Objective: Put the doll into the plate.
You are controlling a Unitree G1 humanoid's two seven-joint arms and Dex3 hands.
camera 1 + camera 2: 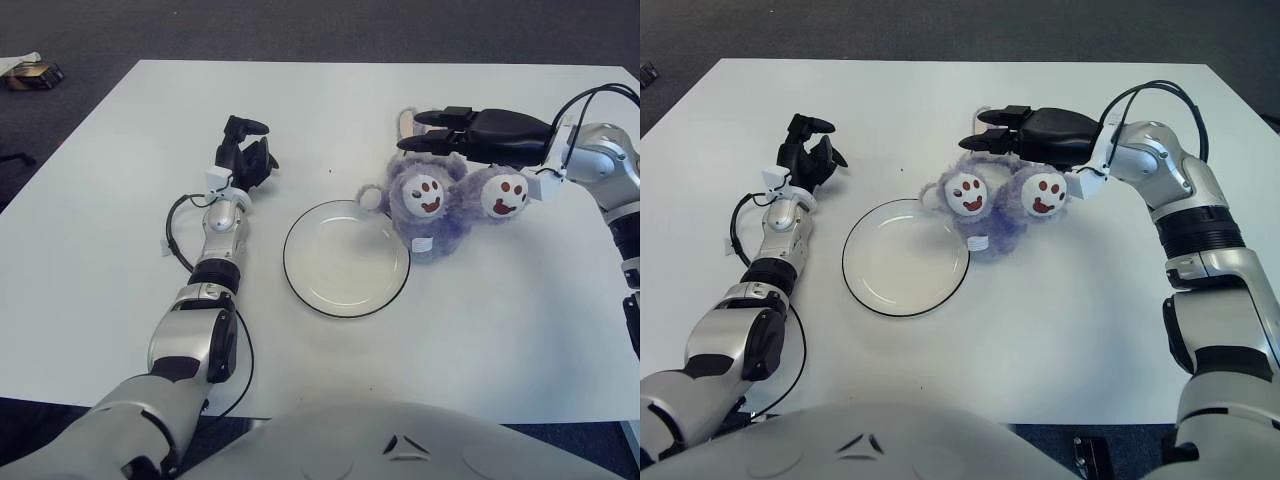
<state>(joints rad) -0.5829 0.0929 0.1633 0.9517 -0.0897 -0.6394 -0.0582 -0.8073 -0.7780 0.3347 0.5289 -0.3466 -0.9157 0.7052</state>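
Note:
A purple plush doll with two white paw-print soles lies on the white table, touching the right rim of a round white plate. The plate has nothing in it. My right hand reaches in from the right and hovers at the doll's far top edge. Its dark fingers are stretched out and spread, pointing left, and not closed around the plush. My left hand shows to the left of the plate, fingers relaxed and holding nothing. The doll and the right hand also show in the right eye view.
The white table runs wide in front of and behind the plate. A black cable loops beside my left forearm. A small dark object lies on the floor past the table's far left corner.

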